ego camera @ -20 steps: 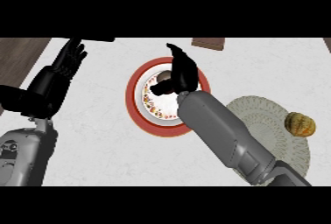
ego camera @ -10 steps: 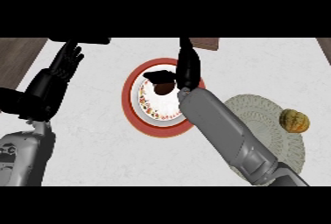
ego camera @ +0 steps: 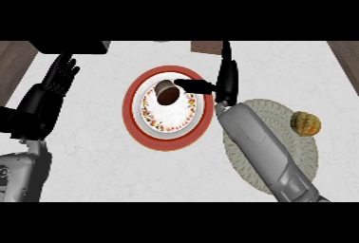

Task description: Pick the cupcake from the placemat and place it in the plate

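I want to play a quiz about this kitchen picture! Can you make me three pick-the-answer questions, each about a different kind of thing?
1. Where is the brown cupcake?
A. on the round grey-green placemat
B. in the white plate with the red rim
C. on the bare counter

2. What colour is the plate's rim?
A. blue
B. red
C. yellow

3. How are the fingers of the black right hand?
A. curled round the cupcake
B. straight, off the cupcake
C. holding the small orange pumpkin

Answers: 1 B, it sits in the plate. 2 B, a red ring. 3 B, fingers straight; the pumpkin lies alone on the placemat.
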You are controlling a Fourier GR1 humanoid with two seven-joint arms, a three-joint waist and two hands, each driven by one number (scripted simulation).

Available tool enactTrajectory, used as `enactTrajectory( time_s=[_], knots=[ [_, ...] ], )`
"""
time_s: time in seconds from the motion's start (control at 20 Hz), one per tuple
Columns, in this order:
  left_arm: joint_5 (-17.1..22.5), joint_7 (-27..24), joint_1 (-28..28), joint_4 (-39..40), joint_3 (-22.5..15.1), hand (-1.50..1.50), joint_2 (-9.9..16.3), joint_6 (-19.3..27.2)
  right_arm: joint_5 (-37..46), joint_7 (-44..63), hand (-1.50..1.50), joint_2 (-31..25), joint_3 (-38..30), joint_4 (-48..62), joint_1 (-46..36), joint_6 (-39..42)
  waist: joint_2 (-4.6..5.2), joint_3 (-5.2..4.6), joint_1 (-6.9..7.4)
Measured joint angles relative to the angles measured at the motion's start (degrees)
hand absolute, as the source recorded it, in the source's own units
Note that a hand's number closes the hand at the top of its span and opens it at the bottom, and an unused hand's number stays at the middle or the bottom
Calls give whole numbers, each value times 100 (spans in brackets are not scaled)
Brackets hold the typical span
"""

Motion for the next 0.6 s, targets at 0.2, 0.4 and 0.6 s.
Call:
enactTrajectory(
  time_s=[0.2,0.4,0.6],
  knots=[
    [57,156,47,-164,80,0,63,-57,-111,-432,-150,-422,-167,-581,778,490,-13,0,-50],
    [49,153,91,-186,102,0,14,-69,-91,-516,-150,-844,-225,-1322,1523,891,-18,-1,-77],
    [11,265,181,-390,79,0,-34,-51,-128,-479,-150,-1327,-369,-2102,2246,1290,-23,-1,-91]
  ],
)
